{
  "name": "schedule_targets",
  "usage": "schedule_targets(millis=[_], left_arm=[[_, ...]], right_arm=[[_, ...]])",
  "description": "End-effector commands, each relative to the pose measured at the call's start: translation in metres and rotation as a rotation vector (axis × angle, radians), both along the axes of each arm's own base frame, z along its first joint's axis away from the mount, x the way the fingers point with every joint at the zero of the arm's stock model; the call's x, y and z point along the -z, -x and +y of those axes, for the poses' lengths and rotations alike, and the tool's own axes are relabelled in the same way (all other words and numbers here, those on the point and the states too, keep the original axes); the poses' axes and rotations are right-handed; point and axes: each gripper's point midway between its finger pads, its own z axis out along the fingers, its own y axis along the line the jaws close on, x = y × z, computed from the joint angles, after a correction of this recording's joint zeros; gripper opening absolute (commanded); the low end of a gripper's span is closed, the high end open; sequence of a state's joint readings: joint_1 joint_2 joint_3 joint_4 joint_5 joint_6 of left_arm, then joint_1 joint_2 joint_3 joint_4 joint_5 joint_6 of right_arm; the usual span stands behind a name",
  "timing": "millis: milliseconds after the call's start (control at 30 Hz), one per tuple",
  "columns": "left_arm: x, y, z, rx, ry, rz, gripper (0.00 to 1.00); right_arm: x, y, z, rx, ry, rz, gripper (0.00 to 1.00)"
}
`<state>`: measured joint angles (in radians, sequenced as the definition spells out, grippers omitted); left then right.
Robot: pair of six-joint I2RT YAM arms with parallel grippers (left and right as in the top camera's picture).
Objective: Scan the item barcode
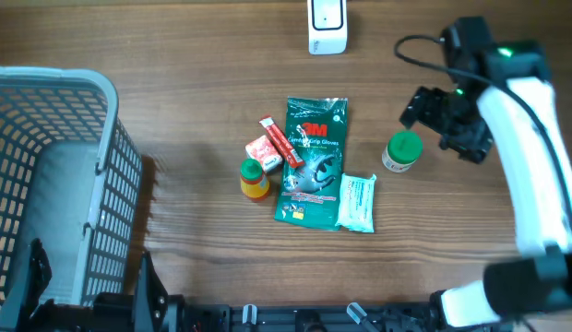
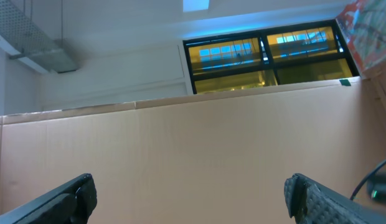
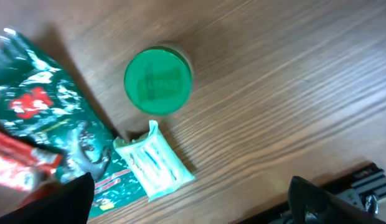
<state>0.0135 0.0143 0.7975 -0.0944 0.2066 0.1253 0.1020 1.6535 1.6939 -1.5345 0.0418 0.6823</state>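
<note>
- Overhead: on the brown wooden worktop (image 1: 175, 83), the right pincer (image 1: 434, 124) hovers wide open and empty just beside the small white jar with the green lid (image 1: 401, 150). The jar stands upright, to the right of the green foil glove packet (image 1: 312, 157). The white plastic scanner unit (image 1: 327, 26) sits at the top edge, well apart from the jar, and a grey plastic lattice basket (image 1: 111, 184) stands at the left.
- Left wrist: the left pincer (image 2: 190, 199) is spread fully and grips nothing. It faces a tan cardboard wall (image 2: 180, 149), and we see no item here.
- Right wrist: the jar's lid lies ahead of the parted fingers, near a pale mint wipes packet (image 3: 152, 165). We cannot see a barcode. We judge the step to be picking up the jar, which nothing has hold of yet. The next move calls for bringing the fingers around its sides and closing, then carrying it to the scanner with the label facing it.
</note>
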Motion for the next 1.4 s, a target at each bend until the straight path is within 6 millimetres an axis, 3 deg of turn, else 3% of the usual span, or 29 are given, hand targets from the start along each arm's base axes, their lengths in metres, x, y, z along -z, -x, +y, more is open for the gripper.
schedule_targets(millis=[0, 67, 200, 367, 467, 600, 800, 967, 1100, 1233, 1367], left_arm=[[0.005, -0.003, 0.003, -0.02, 0.011, 0.017, 1.0], [0.014, -0.009, 0.004, -0.02, 0.011, 0.06, 1.0], [0.049, -0.03, 0.004, -0.021, 0.013, 0.229, 1.0], [0.124, -0.053, 0.004, -0.022, 0.016, 0.555, 1.0], [0.165, -0.055, 0.004, -0.021, 0.017, 0.723, 1.0], [0.19, -0.051, -0.005, 0.032, 0.003, 0.83, 1.0], [0.234, -0.04, -0.007, 0.043, 0.008, 1.019, 1.0], [0.239, -0.039, -0.007, 0.043, 0.009, 1.038, 1.0], [0.239, -0.039, -0.007, 0.043, 0.009, 1.038, 1.0], [0.239, -0.039, -0.007, 0.043, 0.009, 1.038, 1.0], [0.239, -0.039, -0.007, 0.043, 0.009, 1.038, 1.0]], right_arm=[[-0.047, 0.016, -0.008, 0.056, 0.023, -0.159, 0.99], [-0.059, 0.023, -0.009, 0.06, 0.016, -0.208, 1.0], [-0.059, 0.022, -0.009, 0.064, 0.013, -0.217, 1.0], [-0.06, 0.003, -0.007, 0.065, 0.006, -0.273, 1.0], [-0.061, -0.009, -0.006, 0.066, 0.0, -0.311, 1.0], [-0.063, -0.028, -0.004, 0.083, -0.012, -0.369, 1.0], [-0.047, -0.046, -0.002, 0.162, -0.029, -0.349, 1.0], [-0.023, -0.052, -0.001, 0.16, -0.015, -0.268, 1.0], [-0.003, -0.032, -0.001, 0.156, -0.003, -0.126, 1.0], [0.0, -0.018, 0.002, 0.149, -0.016, -0.063, 1.0], [0.001, 0.017, 0.002, 0.139, -0.01, 0.073, 1.0]])
